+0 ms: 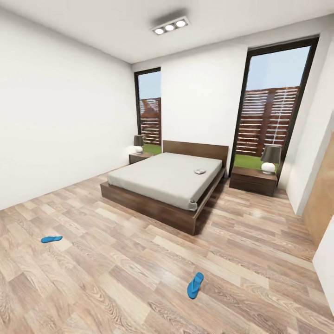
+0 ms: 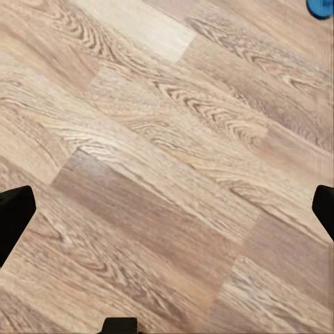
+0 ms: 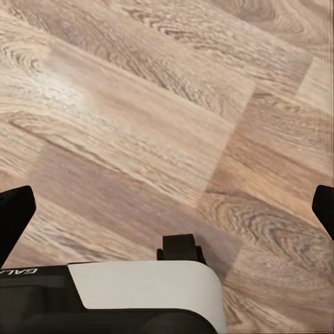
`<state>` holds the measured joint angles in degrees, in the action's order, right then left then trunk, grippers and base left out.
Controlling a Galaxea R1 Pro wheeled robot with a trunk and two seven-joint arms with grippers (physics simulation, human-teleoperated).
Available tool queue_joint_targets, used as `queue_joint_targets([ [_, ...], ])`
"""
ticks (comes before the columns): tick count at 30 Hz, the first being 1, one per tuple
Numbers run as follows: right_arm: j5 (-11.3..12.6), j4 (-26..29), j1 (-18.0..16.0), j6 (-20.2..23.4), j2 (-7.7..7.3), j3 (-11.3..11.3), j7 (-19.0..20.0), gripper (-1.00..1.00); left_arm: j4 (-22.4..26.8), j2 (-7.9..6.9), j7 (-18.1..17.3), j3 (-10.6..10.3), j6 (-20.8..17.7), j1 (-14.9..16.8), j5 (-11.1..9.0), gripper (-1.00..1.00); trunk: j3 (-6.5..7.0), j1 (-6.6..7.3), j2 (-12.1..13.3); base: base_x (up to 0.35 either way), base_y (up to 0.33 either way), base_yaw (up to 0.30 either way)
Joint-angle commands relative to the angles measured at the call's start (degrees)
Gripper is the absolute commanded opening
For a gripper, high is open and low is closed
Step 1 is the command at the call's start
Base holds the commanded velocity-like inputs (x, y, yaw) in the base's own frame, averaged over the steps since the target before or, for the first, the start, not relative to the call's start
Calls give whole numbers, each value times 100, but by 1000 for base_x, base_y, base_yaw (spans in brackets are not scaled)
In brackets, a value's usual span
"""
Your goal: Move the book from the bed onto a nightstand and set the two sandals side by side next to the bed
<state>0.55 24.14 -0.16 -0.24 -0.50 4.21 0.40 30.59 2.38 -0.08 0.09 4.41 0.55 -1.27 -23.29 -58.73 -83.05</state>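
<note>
The bed (image 1: pixel 169 178), with a dark wood frame and a grey mattress, stands at the far wall. On its right side near the headboard lies the small book (image 1: pixel 200 171). A dark nightstand (image 1: pixel 254 180) with a lamp stands right of the bed, and another nightstand (image 1: pixel 139 157) stands left of it. One blue sandal (image 1: pixel 51 239) lies on the floor at the left, the other sandal (image 1: pixel 195 285) nearer, in the middle. In the left wrist view my left gripper (image 2: pixel 167 216) hangs open over bare floor, with a blue sandal edge (image 2: pixel 320 7) at the corner. My right gripper (image 3: pixel 167 212) is open over floor too.
Wood plank floor (image 1: pixel 116 278) stretches wide between me and the bed. Tall windows (image 1: pixel 271 111) flank the headboard. A light wooden panel (image 1: pixel 322 195) and a white edge stand along the right wall. Part of my own white-and-black body (image 3: pixel 139 299) shows in the right wrist view.
</note>
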Motion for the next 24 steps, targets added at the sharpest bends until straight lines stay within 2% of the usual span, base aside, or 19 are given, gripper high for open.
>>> queue_joint_targets([
  [1,6,3,-2,-2,2,13,4,100,-1,0,-1,0,17,4,-13,100,-6,0,-3,0,0,-300],
  [24,6,3,-2,-8,22,9,4,100,-9,7,-1,0,18,0,-14,100,-6,0,-3,0,0,-300],
])
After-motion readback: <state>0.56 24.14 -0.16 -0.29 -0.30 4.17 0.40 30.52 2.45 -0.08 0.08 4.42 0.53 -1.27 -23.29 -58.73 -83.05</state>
